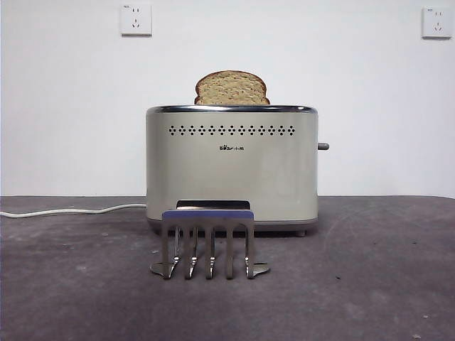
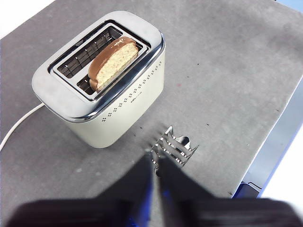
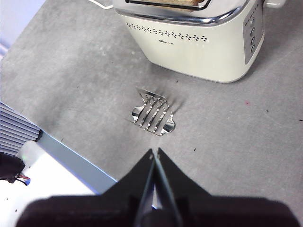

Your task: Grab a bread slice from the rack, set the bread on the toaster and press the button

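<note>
Nearest: rack (image 1: 208, 241), bare. Slice of bread (image 1: 232, 89) upright in toaster (image 1: 231, 167). Button (image 1: 323, 146) juts sideways, closer to right gripper (image 3: 155, 152). Both jaws clenched, empty; left gripper (image 2: 155, 156) waiting.

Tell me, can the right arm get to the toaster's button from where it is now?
Probably yes. The right claw hangs shut above the table, short of the rack, and nothing stands between it and the button poking from the toaster side.
</note>
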Robot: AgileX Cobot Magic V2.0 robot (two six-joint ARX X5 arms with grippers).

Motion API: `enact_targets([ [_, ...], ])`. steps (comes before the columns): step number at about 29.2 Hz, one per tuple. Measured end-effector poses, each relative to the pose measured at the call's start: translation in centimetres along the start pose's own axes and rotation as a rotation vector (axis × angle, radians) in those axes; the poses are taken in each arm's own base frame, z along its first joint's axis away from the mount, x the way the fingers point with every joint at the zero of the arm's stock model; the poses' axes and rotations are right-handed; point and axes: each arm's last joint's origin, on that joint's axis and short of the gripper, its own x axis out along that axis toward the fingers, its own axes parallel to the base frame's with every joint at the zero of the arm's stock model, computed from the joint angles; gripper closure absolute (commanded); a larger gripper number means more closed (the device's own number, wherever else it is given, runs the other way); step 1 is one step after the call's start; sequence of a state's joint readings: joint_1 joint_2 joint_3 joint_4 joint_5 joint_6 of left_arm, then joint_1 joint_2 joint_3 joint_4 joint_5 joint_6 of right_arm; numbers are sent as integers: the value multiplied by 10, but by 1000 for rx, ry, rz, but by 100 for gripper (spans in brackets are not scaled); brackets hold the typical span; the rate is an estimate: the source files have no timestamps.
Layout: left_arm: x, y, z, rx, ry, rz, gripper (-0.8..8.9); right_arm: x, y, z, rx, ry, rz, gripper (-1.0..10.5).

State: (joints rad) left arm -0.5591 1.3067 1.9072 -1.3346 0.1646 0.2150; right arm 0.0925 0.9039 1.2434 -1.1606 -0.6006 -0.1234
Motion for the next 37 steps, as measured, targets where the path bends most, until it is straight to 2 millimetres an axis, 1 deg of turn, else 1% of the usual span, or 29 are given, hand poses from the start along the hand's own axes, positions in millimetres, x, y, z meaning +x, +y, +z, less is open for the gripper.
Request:
enact_targets([
  [19, 0, 0, 0, 0, 1, 3, 816, 0, 0, 0, -1, 0, -2, 946],
  [25, -2, 2, -1, 15, 5, 51, 816, 0, 0, 0, -1, -1, -2, 946],
  [27, -10, 6, -1, 29, -41, 88, 816, 0, 0, 0, -1, 0, -2, 946],
  [29, -30, 11, 2, 37, -186, 165, 816, 0, 0, 0, -1, -1, -2, 946],
  [31, -55, 15, 3, 42, -342, 254, 816, 0, 0, 0, -1, 0, -2, 946],
  [34, -96, 12, -3, 62, -546, 369, 816, 0, 0, 0, -1, -1, -2, 946],
  [37, -120, 9, -15, 76, -675, 494, 816, 0, 0, 0, -1, -1, -2, 946],
])
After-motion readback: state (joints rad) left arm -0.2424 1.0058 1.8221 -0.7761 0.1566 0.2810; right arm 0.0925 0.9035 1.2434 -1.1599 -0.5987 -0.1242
